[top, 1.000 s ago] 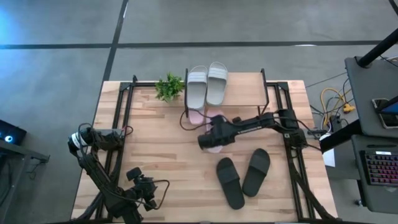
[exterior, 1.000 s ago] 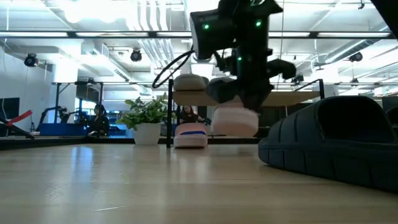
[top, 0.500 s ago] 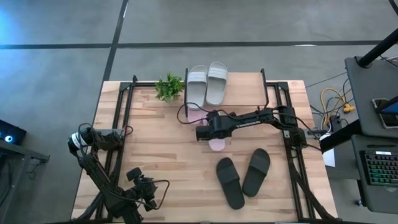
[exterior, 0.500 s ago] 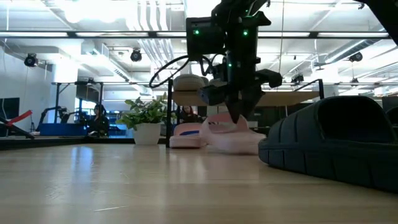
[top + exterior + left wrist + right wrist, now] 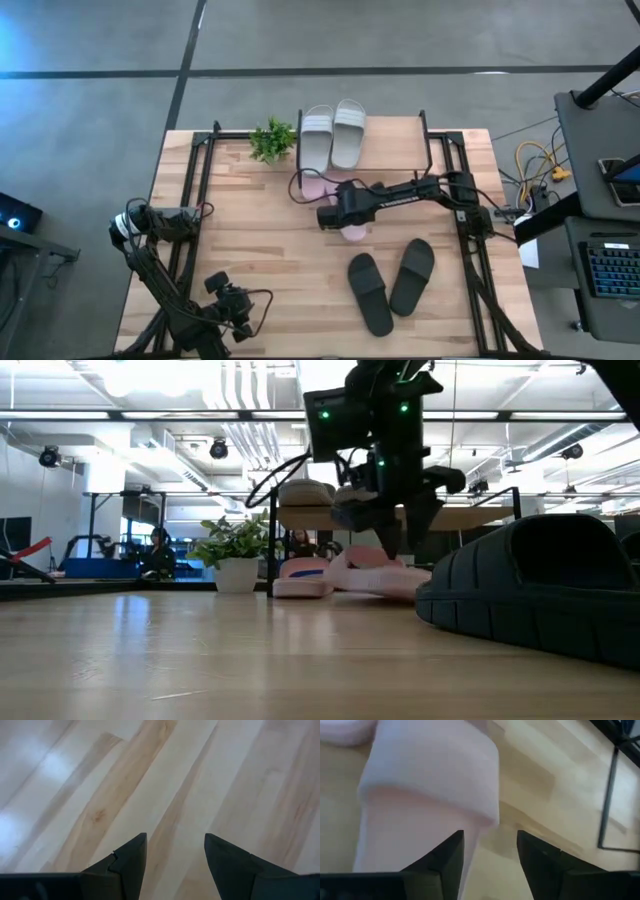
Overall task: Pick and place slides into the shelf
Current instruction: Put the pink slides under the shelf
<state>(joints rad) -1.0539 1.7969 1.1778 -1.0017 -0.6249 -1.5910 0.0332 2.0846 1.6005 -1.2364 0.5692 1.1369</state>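
Note:
My right gripper (image 5: 490, 852) stands open just over a pink slide (image 5: 430, 785) that lies on the table in front of the shelf (image 5: 400, 140). In the high view that slide's near end (image 5: 351, 233) and part of its far end show past the gripper (image 5: 345, 218). A second pink slide (image 5: 314, 185) lies under the shelf's left part. The grey-green pair (image 5: 333, 133) rests on the shelf's top board. The black pair (image 5: 390, 283) lies sole-down nearer the front. My left gripper (image 5: 175, 855) waits open over bare wood at the near left (image 5: 228, 298). My right gripper's open fingers point down over the pink slide behind its strap (image 5: 435, 795), and one finger (image 5: 445, 862) stands in front of the sole. Whether a fingertip touches the slide I cannot tell. The slide lies on the table.
A small potted plant (image 5: 272, 138) stands at the shelf's left end. The shelf's black legs (image 5: 299, 150) frame the opening. The black slides (image 5: 540, 595) lie near the right arm's base side. Bare wood lies left of the shelf and at centre front.
My right gripper has carried the pink slide down and a little toward the far edge, set it on the table by the shelf, then opened and let go. The slide, lifted clear a second ago, now lies on the wood.

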